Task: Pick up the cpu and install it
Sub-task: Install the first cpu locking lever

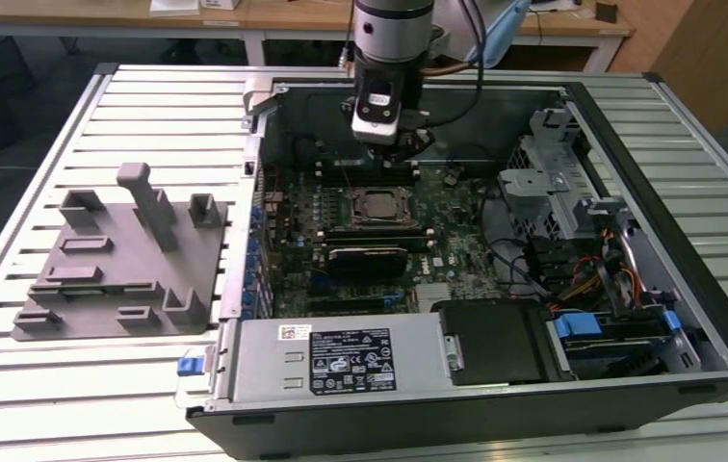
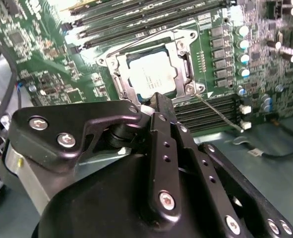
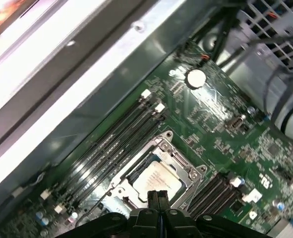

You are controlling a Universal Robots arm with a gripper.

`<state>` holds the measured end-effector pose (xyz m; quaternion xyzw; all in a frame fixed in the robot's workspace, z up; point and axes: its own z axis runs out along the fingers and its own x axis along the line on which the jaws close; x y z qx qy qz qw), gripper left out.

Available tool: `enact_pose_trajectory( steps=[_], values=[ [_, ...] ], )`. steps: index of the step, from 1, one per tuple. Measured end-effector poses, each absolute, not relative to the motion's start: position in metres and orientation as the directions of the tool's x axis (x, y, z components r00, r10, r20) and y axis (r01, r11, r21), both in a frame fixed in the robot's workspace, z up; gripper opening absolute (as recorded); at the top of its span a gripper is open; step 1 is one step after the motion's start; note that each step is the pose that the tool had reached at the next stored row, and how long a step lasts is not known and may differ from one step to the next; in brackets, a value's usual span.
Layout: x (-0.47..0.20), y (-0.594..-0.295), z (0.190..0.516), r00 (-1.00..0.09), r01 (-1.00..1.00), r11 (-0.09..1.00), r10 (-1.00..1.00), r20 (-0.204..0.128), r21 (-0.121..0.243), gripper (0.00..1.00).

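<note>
Pincer closed and empty, hovering just above the cpu, cpu seated in motherboard socket

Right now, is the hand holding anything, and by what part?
Nothing. The hand is shut and empty above the cpu, which sits in its socket.

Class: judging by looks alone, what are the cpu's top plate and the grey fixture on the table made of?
The cpu has a pale silvery top with a dull sheen, so probably brushed metal. The fixture is a uniform matte grey with blocky posts, likely plastic; paint cannot be ruled out.
</note>
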<state>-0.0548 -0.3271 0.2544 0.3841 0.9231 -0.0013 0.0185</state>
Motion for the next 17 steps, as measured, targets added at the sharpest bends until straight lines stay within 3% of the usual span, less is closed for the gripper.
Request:
enact_pose_trajectory(
  steps=[17],
  values=[
    [-0.0548,-0.3271,0.2531,-0.887,0.461,0.888,0.461,-0.035,0.012,0.11]
  ],
)
